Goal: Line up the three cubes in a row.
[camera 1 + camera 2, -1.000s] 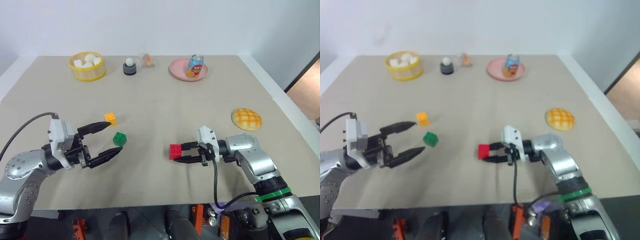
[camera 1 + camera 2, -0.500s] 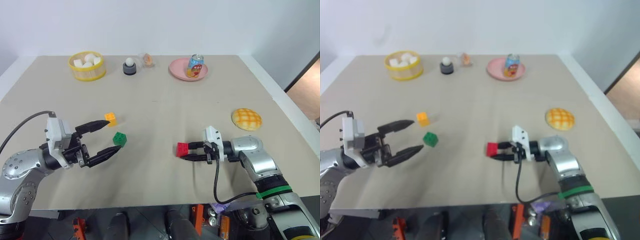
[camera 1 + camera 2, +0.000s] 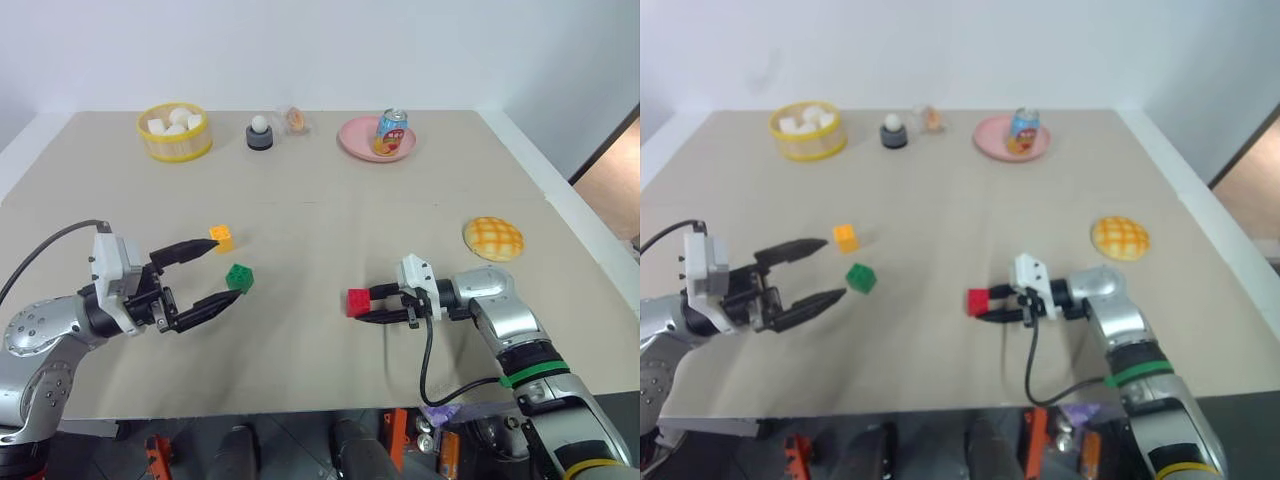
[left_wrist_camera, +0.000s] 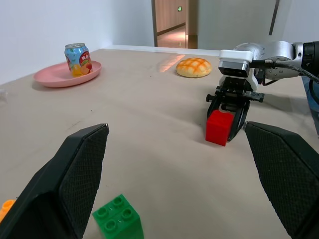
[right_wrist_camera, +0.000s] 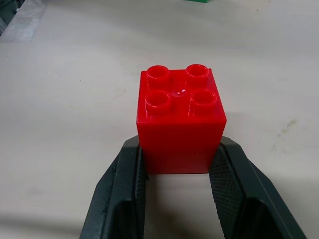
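Note:
My right gripper (image 3: 371,305) is shut on the red cube (image 5: 180,119), its black fingers (image 5: 124,194) pressing two opposite sides, studs up, low over the table right of centre. The red cube (image 3: 358,301) also faces me in the left wrist view (image 4: 219,127). The green cube (image 3: 239,277) lies to the left, tilted on the table. The orange-yellow cube (image 3: 221,237) sits just beyond it. My left gripper (image 3: 222,271) hovers open with nothing in it, its fingertips just short of both cubes.
A yellow round basket (image 3: 150,142) of white cubes, a grey holder with a white ball (image 3: 260,133) and a pink plate (image 3: 350,140) with a can (image 3: 390,132) stand along the back. A checkered bun (image 3: 493,238) lies at the right.
My right arm has bent differently at the elbow while the red cube in its gripper has come down a little. The left arm has not moved.

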`<state>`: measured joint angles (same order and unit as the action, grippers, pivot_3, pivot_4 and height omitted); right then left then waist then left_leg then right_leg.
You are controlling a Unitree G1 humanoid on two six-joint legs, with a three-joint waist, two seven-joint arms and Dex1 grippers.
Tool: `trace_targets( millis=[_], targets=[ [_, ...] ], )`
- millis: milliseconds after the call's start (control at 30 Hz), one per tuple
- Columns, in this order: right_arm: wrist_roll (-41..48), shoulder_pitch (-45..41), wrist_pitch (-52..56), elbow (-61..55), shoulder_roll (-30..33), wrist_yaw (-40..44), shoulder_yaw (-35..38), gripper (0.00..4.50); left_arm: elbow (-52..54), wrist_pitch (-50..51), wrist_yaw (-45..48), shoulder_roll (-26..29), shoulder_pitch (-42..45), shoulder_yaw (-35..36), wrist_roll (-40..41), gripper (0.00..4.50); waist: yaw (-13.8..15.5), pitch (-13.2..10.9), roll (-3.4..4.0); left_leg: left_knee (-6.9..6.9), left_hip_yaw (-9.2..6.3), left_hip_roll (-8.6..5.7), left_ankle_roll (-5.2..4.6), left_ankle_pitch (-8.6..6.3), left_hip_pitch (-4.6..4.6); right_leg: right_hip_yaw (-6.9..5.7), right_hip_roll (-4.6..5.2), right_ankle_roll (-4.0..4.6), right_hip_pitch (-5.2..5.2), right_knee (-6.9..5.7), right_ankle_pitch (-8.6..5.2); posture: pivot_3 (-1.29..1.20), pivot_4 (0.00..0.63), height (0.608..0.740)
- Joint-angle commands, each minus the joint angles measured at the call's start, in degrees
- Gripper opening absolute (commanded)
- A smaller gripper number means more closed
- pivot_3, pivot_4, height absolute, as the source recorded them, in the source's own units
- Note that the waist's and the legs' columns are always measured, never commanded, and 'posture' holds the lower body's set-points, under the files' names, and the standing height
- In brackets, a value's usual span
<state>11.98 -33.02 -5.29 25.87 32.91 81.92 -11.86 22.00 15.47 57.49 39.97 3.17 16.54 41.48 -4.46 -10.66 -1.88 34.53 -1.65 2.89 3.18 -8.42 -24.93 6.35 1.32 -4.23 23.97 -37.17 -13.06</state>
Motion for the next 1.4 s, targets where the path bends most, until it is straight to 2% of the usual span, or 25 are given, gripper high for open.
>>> trace_targets(
  millis=[33,133,200,233,300,367,400,433,667,900,1167,1400],
  targets=[
    [-0.63,-1.33,-1.32,0.88,-0.40,0.95,-0.15,1.21,1.02,-0.65,-0.11,0.85,0.48,1.90,0.11,4.50,-0.04,0.00,0.00,0.00,0.00,0.00,0.00,0.00,0.00,0.00,0.00,0.00,0.00,0.00,0.00,0.00,0.150,0.740],
    [-1.78,-1.87,-1.58,2.02,-0.51,0.92,-0.59,1.21,1.25,-0.65,-0.27,0.79,0.38,1.90,0.03,4.50,-0.04,0.00,0.00,-0.01,0.00,0.02,0.00,0.00,0.02,0.00,-0.02,0.01,0.00,0.00,0.00,0.00,0.150,0.740],
    [-2.05,-2.01,-1.27,2.36,-0.26,1.94,-0.98,2.24,1.53,-0.74,-0.39,0.75,0.16,1.92,-0.08,4.50,-0.04,0.00,0.00,0.00,0.00,0.02,0.00,0.00,0.05,0.00,-0.02,0.02,-0.03,-0.01,0.01,0.00,0.150,0.740],
    [-2.01,-2.06,-1.05,2.47,-0.20,2.27,-1.07,2.44,1.59,-0.76,-0.43,0.75,0.11,1.93,-0.11,4.50,-0.03,0.00,0.00,0.00,0.00,0.02,0.00,0.00,0.10,0.00,-0.02,0.02,-0.07,-0.01,0.01,0.00,0.150,0.740],
    [-2.21,-2.27,-1.19,2.87,-0.09,2.33,-1.12,3.29,1.52,-0.82,-0.54,0.75,0.20,1.82,-0.27,4.50,-0.01,0.00,-0.01,0.00,0.00,0.02,0.00,0.00,0.15,0.00,-0.01,0.01,-0.12,-0.01,0.01,0.00,0.150,0.740],
    [-2.60,-2.48,-1.45,3.22,-0.04,1.83,-1.01,3.78,1.43,-0.87,-0.57,0.78,0.27,1.78,-0.35,4.50,-0.01,0.00,-0.01,0.00,0.00,0.02,0.00,0.00,0.16,0.00,-0.01,0.02,-0.14,-0.01,0.01,0.00,0.150,0.740],
    [-2.69,-2.56,-1.34,3.30,0.01,1.76,-0.97,4.25,1.36,-0.91,-0.55,0.79,0.30,1.76,-0.42,4.50,-0.01,0.00,-0.01,0.00,0.00,0.02,0.00,0.00,0.16,0.00,-0.01,0.02,-0.14,-0.01,0.01,0.00,0.150,0.740],
    [-2.86,-2.70,-0.85,3.37,0.17,1.79,-1.05,4.45,1.26,-0.94,-0.58,0.77,0.41,1.69,-0.50,4.50,-0.01,0.00,0.00,0.00,0.00,0.02,0.00,0.00,0.17,0.00,-0.01,0.02,-0.14,-0.01,0.01,0.00,0.150,0.740],
    [-2.27,-3.29,4.09,2.62,3.82,4.97,-0.80,4.45,0.90,-0.50,-1.14,0.25,0.36,1.73,-0.21,4.50,0.24,0.00,-0.01,0.01,0.00,0.01,0.00,0.00,0.22,0.00,0.01,0.01,-0.23,-0.01,0.01,0.00,0.150,0.740],
    [-1.87,-4.32,7.54,3.95,9.71,7.30,0.32,4.45,0.34,1.46,-1.20,0.51,-5.97,3.88,0.04,4.50,0.57,0.00,-0.01,0.03,0.00,-0.04,0.01,-0.01,0.21,0.00,0.09,-0.03,-0.28,0.02,-0.05,0.00,0.150,0.740],
    [2.38,-16.29,13.72,13.37,10.58,2.34,7.94,4.45,0.97,1.47,-4.25,-1.83,-10.19,2.38,-1.72,4.50,-0.17,-0.02,-0.01,0.09,0.08,-0.03,0.01,0.00,0.22,0.01,0.11,0.12,-0.11,0.01,0.09,0.00,0.150,0.740],
    [5.79,-24.55,19.79,14.16,8.74,1.57,12.64,4.45,-0.61,1.44,-7.05,-4.33,-12.53,1.37,-3.84,4.50,-0.34,-0.02,0.00,-0.12,0.09,0.03,0.01,-0.02,0.16,0.02,0.03,0.15,0.04,0.00,0.01,0.00,0.150,0.740]
  ],
)
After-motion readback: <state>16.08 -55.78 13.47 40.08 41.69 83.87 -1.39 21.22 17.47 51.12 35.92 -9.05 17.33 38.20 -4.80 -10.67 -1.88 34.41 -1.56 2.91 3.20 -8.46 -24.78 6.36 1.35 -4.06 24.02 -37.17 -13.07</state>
